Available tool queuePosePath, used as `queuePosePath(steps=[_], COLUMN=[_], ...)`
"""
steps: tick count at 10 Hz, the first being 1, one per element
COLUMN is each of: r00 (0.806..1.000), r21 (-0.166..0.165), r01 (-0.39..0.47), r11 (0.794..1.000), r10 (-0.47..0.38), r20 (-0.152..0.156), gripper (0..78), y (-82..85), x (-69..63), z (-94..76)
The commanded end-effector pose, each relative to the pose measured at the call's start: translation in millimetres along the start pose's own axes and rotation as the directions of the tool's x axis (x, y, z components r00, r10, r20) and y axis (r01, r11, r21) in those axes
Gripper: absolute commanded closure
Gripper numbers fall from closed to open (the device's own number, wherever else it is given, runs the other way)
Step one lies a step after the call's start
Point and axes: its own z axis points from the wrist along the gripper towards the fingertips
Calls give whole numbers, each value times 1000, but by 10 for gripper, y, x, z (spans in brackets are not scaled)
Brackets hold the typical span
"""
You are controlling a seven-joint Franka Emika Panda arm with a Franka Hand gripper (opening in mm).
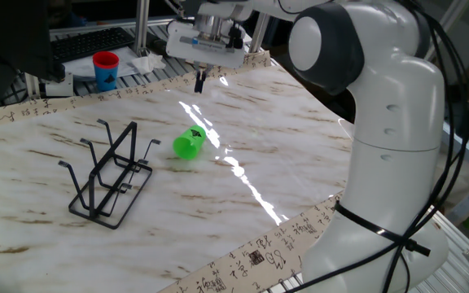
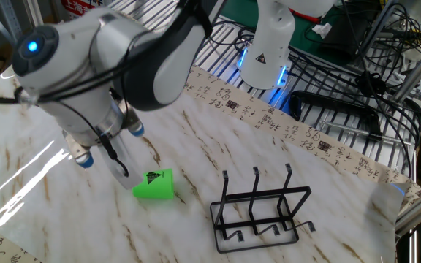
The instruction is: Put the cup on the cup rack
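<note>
**Green cup lies on its side as arm hangs over marble table**

A blue cup with a red inside (image 1: pixel 105 70) stands on the bench behind the table's far edge in one fixed view, out of frame in the other; the black wire cup rack (image 1: pixel 109 175) stands upright on the marble-patterned table (image 1: pixel 300 155), its pegs bare; the cup (image 1: pixel 189 143), bright green, lies tipped on its side well apart from the rack, a small dark triangular mark on its wall, too small to read; a tape border printed with dark characters, not legible, runs along the table's edges. The white arm reaches across from the right, wrist turned down, the gripper (image 1: pixel 200 79) above the table beyond the cup; its dark fingers appear close together with nothing between them. The other fixed view shows the gripper (image 2: pixel 118 163) just beside the cup (image 2: pixel 153 184), a blue light on the arm, the rack (image 2: pixel 260 208) to the right, and the arm's own white base bearing a black warning triangle.
</note>
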Motion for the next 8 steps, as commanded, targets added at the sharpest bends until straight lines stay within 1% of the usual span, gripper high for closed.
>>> queuePosePath(steps=[1, 3, 4, 8], r00=[1000, 1000, 999, 1000], r21=[-7, -15, -18, -36], r01=[6, 11, 12, -4], r11=[1000, 1000, 1000, 999], r10=[-6, -11, -11, 5], r20=[12, 26, 30, 23], gripper=[776, 776, 776, 776], y=[-14, -50, -63, -123], x=[-24, -62, -75, -123], z=[182, 335, 378, 539])
